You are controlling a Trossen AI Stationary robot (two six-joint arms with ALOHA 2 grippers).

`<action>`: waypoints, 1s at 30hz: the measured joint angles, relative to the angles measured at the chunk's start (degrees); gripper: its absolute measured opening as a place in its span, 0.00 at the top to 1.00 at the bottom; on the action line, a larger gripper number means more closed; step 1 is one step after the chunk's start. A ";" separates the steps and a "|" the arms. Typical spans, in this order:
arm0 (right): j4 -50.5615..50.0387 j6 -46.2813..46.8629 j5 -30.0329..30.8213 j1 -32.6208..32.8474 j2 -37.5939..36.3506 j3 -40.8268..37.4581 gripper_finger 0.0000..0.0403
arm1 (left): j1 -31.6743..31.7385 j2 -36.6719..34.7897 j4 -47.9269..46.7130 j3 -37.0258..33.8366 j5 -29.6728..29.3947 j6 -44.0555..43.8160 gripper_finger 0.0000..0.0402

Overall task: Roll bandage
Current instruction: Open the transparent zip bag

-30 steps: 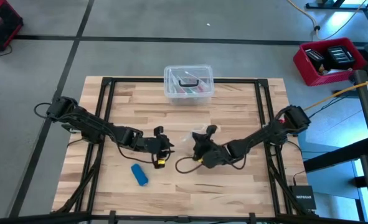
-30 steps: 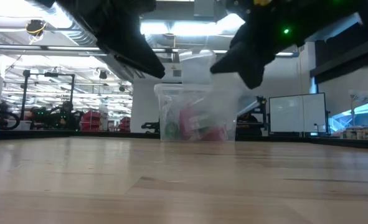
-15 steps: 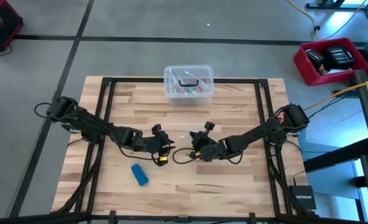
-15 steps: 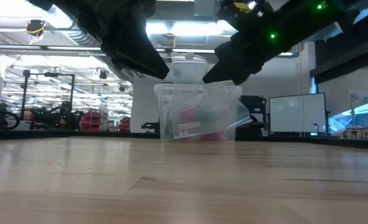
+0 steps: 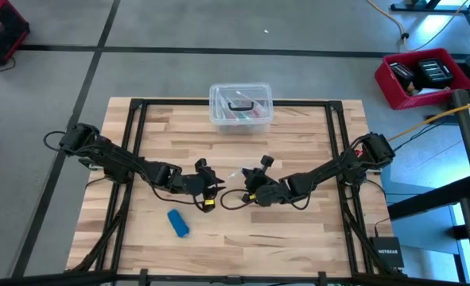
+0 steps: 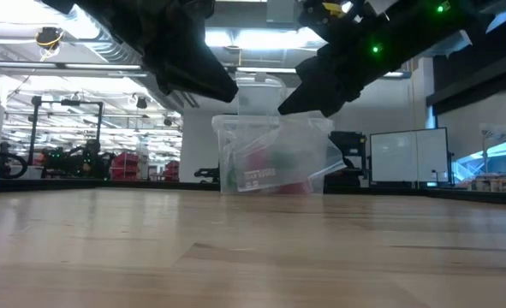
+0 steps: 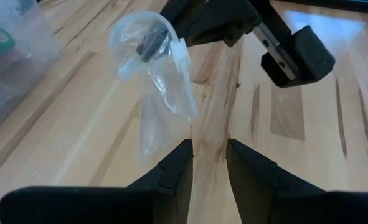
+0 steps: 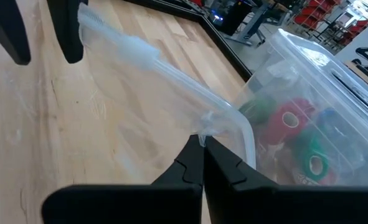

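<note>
I've got the right gripper [image 5: 251, 184] clenched on the top edge of the clear bag [image 7: 159, 87], lifted off the table [image 5: 298, 238] just in front of the lidded box [image 5: 241, 106]. Over the last sec the R arm only shifted a little and dipped slightly; in the low view the bag now hangs in front of the box, where a sec ago it wasn't showing. R wrist view confirms the pinch: both fingers pressed together on the bag's zip strip [image 8: 171, 71].

Left gripper [image 5: 206, 181] sits just to the left of the bag, fingers apart w/ a narrow gap, nothing between them. It's been narrowing that gap and has edged toward the bag. In the L wrist view the bag's lower corner hangs right ahead of my fingertips [image 7: 179, 163], not touching yet.

The bandage [image 5: 178, 222] is already a compact blue roll, lying on the table well in front of the box and off to the left, near the L arm, nobody touching it. It hasn't budged.

So my read: rolling looks done, and I'm onto bagging — R holds the bag up, L prob needs to catch the other lip to open the mouth. Risk: thin film, easy to miss or pinch both layers shut.
</note>
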 joint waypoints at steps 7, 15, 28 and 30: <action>0.04 0.02 0.00 0.02 0.00 0.00 0.98 | 0.02 0.00 0.18 0.00 -0.35 0.62 0.78; 0.04 0.02 0.00 0.02 0.00 0.00 0.97 | 0.04 0.00 7.79 0.04 -2.14 5.03 0.78; 0.26 0.02 0.00 -0.08 0.00 0.00 0.97 | 1.03 -0.02 5.46 0.07 -3.34 2.24 0.78; 0.35 0.02 -0.02 -0.33 0.00 0.00 0.97 | 1.05 -0.02 8.01 0.07 -3.36 3.30 0.78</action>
